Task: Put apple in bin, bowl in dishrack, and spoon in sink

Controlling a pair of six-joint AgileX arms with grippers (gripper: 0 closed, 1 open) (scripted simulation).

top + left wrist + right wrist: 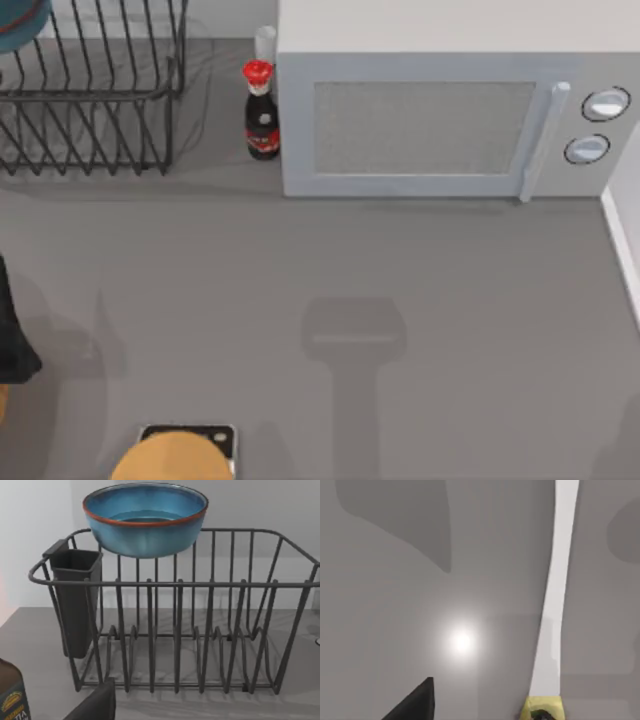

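Item, bowl (pixel 145 517): teal, reddish rim, upright at the top of the dishrack (pixel 200 630), above its far rail; I cannot tell whether it rests there. Dishrack (pixel 90 90): far left of my table (pixel 400 280), black cutlery holder (pixel 75 595) on its end. Sauce bottle (pixel 262 110) stands between rack and microwave (pixel 440 120). How far either claw is open, I cannot tell.

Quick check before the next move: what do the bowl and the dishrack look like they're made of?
The bowl looks like glazed ceramic: glossy teal-blue surface with soft sheen and a thin reddish-brown rim, as on stoneware. The dishrack looks like thin metal wire with a dark coating: slim bent rods and rails. Its side cup looks like matte dark plastic, though that is less certain.
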